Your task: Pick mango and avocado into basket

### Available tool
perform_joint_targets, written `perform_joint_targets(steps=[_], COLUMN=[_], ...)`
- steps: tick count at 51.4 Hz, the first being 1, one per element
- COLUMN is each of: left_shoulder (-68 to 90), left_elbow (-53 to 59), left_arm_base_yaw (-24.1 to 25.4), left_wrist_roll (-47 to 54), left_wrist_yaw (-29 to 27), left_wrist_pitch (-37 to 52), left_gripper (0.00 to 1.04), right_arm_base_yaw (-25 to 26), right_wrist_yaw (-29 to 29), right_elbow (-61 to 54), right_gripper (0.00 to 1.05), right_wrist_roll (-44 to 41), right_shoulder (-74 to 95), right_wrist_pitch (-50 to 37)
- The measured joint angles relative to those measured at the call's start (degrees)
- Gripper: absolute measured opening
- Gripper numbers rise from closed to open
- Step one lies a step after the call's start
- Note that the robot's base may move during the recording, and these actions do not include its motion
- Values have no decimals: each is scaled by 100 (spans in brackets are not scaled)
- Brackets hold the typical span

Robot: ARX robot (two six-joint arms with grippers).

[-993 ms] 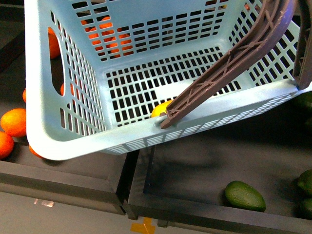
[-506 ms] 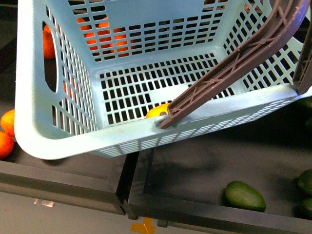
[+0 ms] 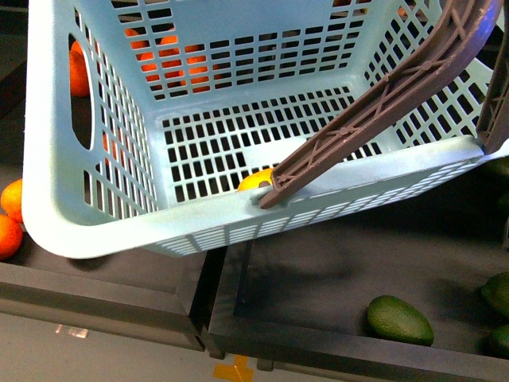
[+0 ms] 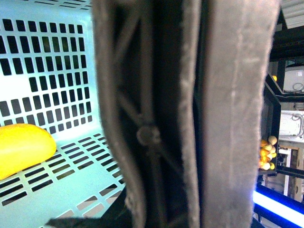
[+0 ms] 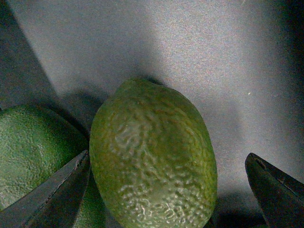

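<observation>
The avocado (image 5: 152, 142) lies on the dark floor of a black tray (image 5: 213, 57). It sits between the two fingers of the right claw (image 5: 167, 159), which stand wide apart, one on each side of it. A second green fruit (image 5: 28, 142) lies close against it, and one finger comes down between the two.

The mango (image 3: 256, 180) is already in the basket (image 3: 103, 231), on the slotted floor near the front wall. So I judge the step in hand is the grasp of the avocado. The next move calls for closing on this fruit alone, without pinching its neighbour, then lifting it over the rim.

The basket hangs tilted with its brown handle (image 3: 382, 87) raised. The handle fills the left wrist view, and the left claw itself is not seen, so I cannot tell whether it is closed. As far as I can see, the basket holds only the mango. Another green avocado (image 3: 399, 319) lies in the tray in front of it, and oranges (image 3: 9, 215) lie in the next tray.
</observation>
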State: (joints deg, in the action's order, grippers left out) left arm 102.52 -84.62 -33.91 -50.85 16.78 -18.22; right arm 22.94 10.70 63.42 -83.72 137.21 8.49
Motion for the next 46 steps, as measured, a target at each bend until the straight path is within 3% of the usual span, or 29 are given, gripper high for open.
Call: perform_joint_targets(steps=[32, 40, 46], left_shoulder=[0, 0, 0], left_elbow=[0, 0, 0], left_arm_base_yaw=[0, 0, 0], left_wrist_roll=[0, 0, 2], left_wrist_yaw=[0, -2, -4], left_wrist_pitch=[0, 0, 0], left_gripper=[15, 15, 15], right_arm_base_yaw=[-76, -79, -76], right_wrist_yaw=[-92, -107, -105], right_elbow=[63, 72, 72], right_gripper=[96, 73, 71], right_wrist_roll=[275, 306, 321], right_shoulder=[181, 214, 214], right_wrist_pitch=[-208, -197, -192])
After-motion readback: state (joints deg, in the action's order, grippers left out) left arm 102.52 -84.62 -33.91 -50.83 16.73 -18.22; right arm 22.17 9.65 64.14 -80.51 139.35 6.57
